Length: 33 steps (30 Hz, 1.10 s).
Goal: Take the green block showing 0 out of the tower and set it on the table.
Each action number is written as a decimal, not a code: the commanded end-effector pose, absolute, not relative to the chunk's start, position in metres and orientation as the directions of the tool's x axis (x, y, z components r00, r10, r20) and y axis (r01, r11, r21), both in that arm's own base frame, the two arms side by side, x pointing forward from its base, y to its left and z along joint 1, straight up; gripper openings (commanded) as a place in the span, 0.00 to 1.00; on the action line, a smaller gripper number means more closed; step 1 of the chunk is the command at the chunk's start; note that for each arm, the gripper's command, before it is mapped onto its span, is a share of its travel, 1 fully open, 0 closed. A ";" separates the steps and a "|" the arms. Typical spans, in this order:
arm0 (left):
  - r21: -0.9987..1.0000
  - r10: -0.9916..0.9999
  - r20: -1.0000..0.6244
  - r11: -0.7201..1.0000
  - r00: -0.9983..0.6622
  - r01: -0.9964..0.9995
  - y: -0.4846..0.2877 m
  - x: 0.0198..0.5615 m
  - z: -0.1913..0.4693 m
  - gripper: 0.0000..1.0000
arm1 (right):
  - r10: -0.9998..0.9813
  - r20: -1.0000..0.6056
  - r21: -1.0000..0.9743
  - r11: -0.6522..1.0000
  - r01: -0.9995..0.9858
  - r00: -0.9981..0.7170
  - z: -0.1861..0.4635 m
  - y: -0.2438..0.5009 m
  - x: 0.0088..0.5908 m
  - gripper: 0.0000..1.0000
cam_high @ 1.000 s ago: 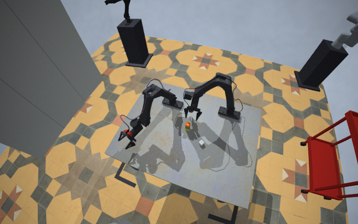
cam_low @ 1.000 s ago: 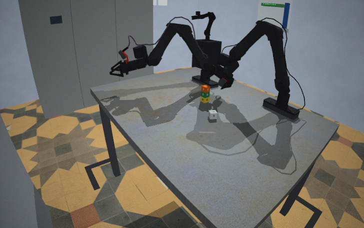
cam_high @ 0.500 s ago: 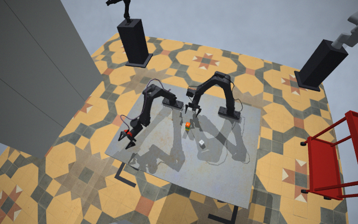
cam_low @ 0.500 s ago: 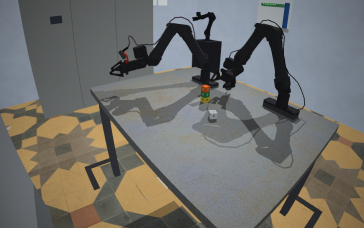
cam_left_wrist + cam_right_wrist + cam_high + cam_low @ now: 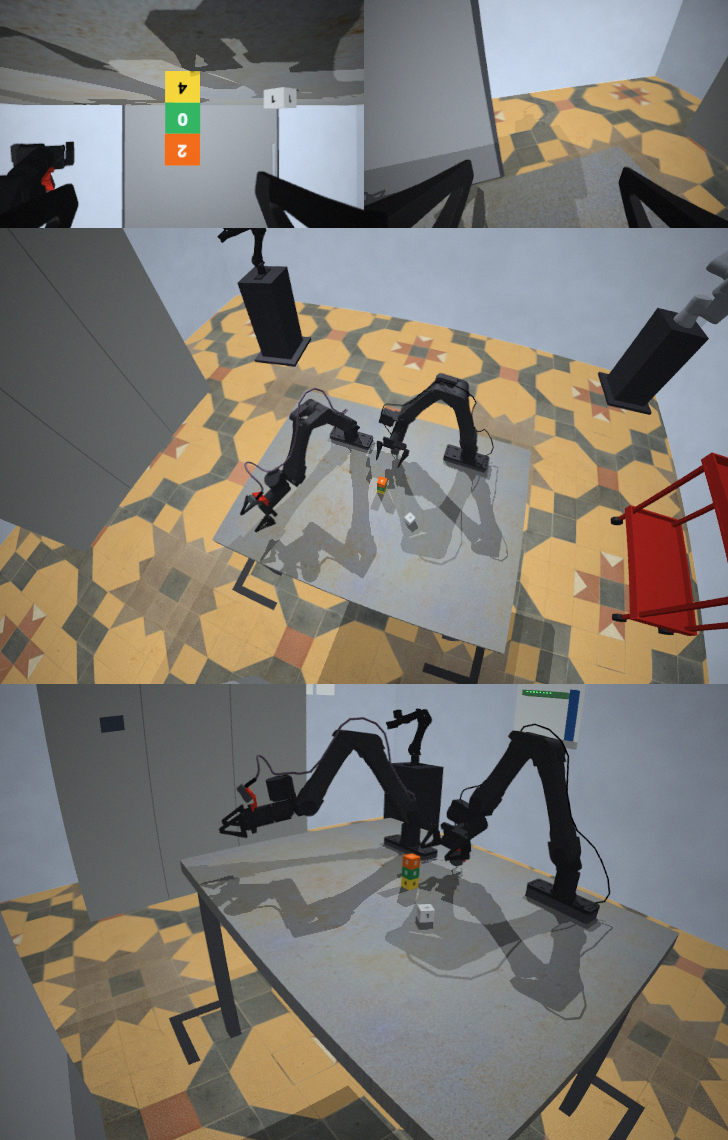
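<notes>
The tower stands near the table's middle: an orange block marked 2 [image 5: 381, 480] [image 5: 411, 860] [image 5: 182, 149] on top, the green block marked 0 [image 5: 378, 491] [image 5: 411, 873] [image 5: 182, 118] in the middle, a yellow block marked 4 [image 5: 409, 883] [image 5: 182, 86] at the bottom. The left wrist view shows it upside down. My left gripper [image 5: 390, 457] [image 5: 456, 856] [image 5: 167, 187] is open and empty, level with the tower and a short way behind it. My right gripper [image 5: 252, 518] [image 5: 225, 829] [image 5: 546, 172] is open and empty, held out over the table's side edge, far from the tower.
A white block marked 1 [image 5: 410, 518] [image 5: 425, 912] [image 5: 280, 97] lies on the grey table [image 5: 376, 593] [image 5: 429, 1017], a few block widths in front of the tower. Both arm bases stand at the back edge. A grey cabinet [image 5: 161, 764] and a red cart [image 5: 660, 571] stand off the table.
</notes>
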<state>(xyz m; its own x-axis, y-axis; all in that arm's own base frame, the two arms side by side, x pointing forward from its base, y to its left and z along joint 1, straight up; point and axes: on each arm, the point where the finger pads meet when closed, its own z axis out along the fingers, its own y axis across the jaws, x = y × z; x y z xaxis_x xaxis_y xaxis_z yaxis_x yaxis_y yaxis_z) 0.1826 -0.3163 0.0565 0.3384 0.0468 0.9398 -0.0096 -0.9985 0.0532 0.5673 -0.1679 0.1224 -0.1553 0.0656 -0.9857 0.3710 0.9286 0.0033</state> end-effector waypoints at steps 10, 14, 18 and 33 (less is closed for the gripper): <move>0.053 0.046 0.946 -0.999 0.322 -0.012 -0.314 0.184 0.060 1.00 | 0.061 -0.989 0.006 0.929 0.371 -0.138 0.130 -0.168 0.568 1.00; 0.071 0.069 0.924 -0.997 0.377 0.009 -0.313 0.184 0.053 0.66 | 0.061 -0.989 0.006 0.929 0.371 -0.138 0.130 -0.168 0.568 1.00; 0.170 0.209 0.832 -0.978 0.514 0.122 -0.320 0.188 0.042 0.55 | 0.061 -0.989 0.006 0.929 0.371 -0.138 0.130 -0.168 0.568 1.00; 0.364 0.666 0.468 -0.744 0.581 0.560 -0.345 0.224 0.059 0.55 | 0.061 -0.989 0.006 0.929 0.371 -0.138 0.130 -0.168 0.568 1.00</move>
<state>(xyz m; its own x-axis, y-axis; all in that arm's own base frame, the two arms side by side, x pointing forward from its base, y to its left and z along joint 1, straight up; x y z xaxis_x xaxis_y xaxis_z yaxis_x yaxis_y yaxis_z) 0.2253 -0.3483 0.0582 0.5832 0.5693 0.5795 0.4074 -0.8222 0.3976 0.5673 -0.1679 0.1224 -0.1553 0.0656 -0.9857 0.3710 0.9286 0.0033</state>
